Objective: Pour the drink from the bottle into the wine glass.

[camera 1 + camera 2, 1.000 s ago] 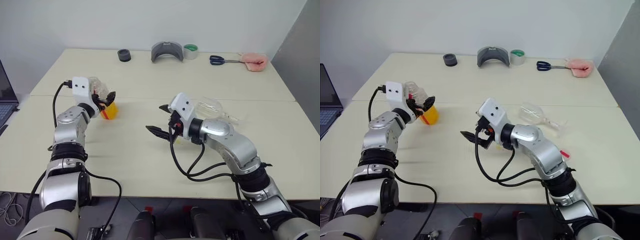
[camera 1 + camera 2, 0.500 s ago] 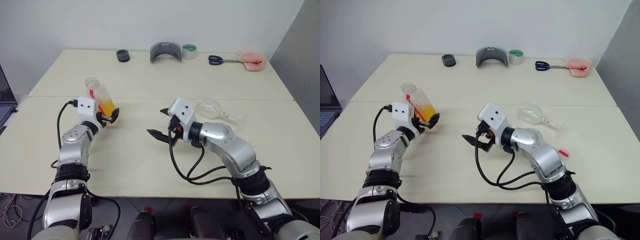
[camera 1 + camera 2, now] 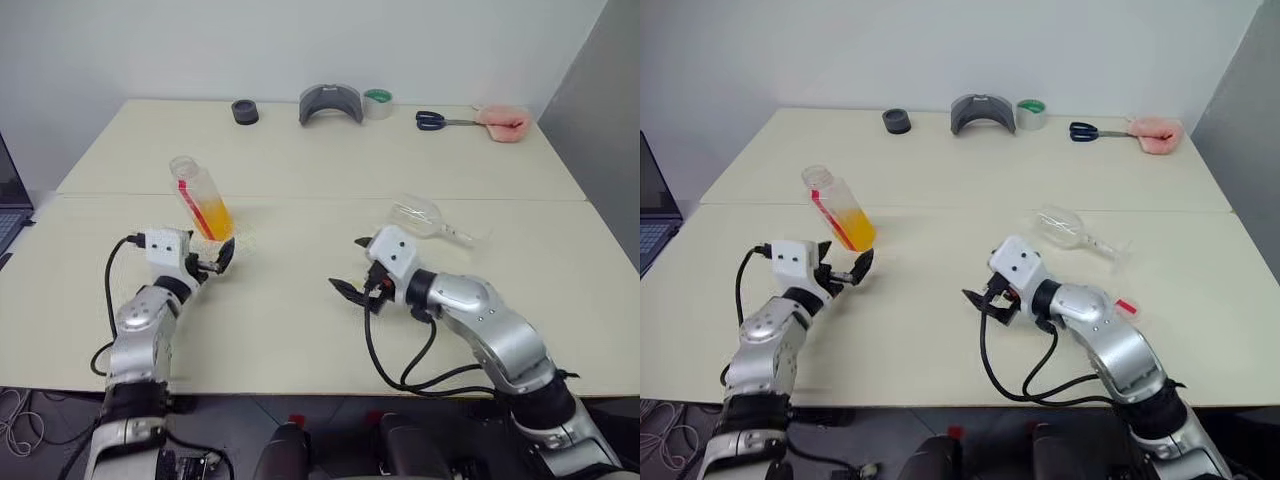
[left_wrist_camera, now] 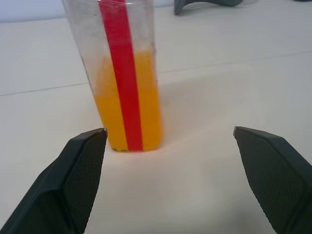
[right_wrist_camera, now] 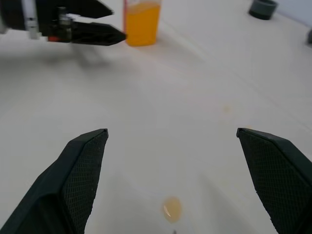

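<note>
2 open grippers and a glass on its side tell most of the story. The bottle (image 3: 201,200) stands on the table (image 3: 300,330), free of any grip, leaning a little in the head views, its neck uncapped as far as I can tell and the orange drink (image 4: 127,100) filling roughly its lower half. It stands upright so nothing spills while no gripper has hold of it.

The left gripper (image 3: 214,258) sits low at about 5 o'clock from the bottle, just short of it, pointing level toward its base. Its jaws are spread wide and hold nothing; the left wrist view shows the bottle ahead of the gap, nearer 1 finger.

The wine glass (image 3: 425,217) lies tipped over, bowl toward 9 o'clock and foot toward 3 o'clock, so I judge it cannot take a pour until it is stood up.

The right gripper (image 3: 988,300) hangs at roughly 7 o'clock from the glass, well short of it, aimed leftward and slightly down, jaws fully apart and empty. A small orange drop (image 5: 171,208) lies on the table below it.
</note>
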You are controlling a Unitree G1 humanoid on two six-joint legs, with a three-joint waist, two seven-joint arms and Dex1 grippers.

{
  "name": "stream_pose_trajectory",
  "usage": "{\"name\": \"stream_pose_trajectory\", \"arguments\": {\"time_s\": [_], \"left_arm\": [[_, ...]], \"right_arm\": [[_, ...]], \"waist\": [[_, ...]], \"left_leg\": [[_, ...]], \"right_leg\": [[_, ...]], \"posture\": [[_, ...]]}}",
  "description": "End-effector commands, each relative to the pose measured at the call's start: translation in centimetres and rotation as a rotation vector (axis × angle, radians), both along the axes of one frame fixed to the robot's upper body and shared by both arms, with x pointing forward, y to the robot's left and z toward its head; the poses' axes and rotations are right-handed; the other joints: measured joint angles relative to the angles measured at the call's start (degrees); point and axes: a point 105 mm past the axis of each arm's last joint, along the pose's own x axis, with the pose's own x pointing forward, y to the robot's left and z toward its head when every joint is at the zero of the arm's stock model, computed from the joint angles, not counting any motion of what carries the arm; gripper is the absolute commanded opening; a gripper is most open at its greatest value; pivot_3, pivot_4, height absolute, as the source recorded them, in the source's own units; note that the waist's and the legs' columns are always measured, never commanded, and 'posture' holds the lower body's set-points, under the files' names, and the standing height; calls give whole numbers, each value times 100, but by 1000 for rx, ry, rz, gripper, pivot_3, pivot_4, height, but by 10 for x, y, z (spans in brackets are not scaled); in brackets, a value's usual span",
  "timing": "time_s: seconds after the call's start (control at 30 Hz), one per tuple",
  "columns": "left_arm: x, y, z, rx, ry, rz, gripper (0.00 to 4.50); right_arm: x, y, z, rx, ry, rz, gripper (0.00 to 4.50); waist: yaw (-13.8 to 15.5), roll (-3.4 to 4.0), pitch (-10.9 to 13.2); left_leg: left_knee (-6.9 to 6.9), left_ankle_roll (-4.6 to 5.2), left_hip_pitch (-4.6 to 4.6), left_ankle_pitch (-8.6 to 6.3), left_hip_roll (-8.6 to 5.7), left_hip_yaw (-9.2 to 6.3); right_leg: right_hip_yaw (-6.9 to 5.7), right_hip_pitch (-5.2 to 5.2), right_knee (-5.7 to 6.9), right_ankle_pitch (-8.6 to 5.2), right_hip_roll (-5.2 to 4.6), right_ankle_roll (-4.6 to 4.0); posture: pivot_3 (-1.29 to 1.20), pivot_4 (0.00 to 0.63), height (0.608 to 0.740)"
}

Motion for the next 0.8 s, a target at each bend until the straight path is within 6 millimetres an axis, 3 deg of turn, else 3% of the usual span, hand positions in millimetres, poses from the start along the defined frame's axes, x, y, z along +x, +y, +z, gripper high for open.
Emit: {"name": "stream_pose_trajectory", "arguments": {"time_s": [0.03,0.17,0.27,0.33,0.5,0.8], "left_arm": [[-17,-31,13,-11,-28,-168,4467],[-34,-75,13,26,-9,-410,4467],[-42,-111,23,60,-15,-658,4467],[-44,-125,26,102,-16,-765,4467],[-42,-144,30,189,-25,-939,4467],[-28,-170,36,172,-76,-1029,4467]], "right_arm": [[0,-23,23,-35,-156,-162,4500],[6,-47,18,-249,-283,-305,4500],[22,-64,2,-540,-350,-401,4500],[32,-76,-3,-620,-350,-466,4500],[58,-100,-7,-779,-394,-585,4500],[93,-139,-26,-1001,-416,-673,4500]], "waist": [[14,0,0],[90,1,0],[102,1,0],[100,1,0],[86,1,0],[86,1,0]], "left_leg": [[0,1,1,-1,-1,1],[0,11,4,-6,-7,7],[-3,12,9,-7,-5,13],[-4,13,14,-7,-4,16],[-11,14,21,-8,-2,30],[-9,15,19,-9,-5,37]], "right_leg": [[-1,2,-1,0,0,0],[-1,9,-8,0,1,1],[-1,11,-15,0,6,1],[-2,14,-17,0,9,1],[8,15,-21,0,10,1],[12,15,-25,0,6,0]], "posture": [[0,150,740],[0,150,740],[0,150,740],[0,150,740],[0,150,740],[0,150,740]]}}
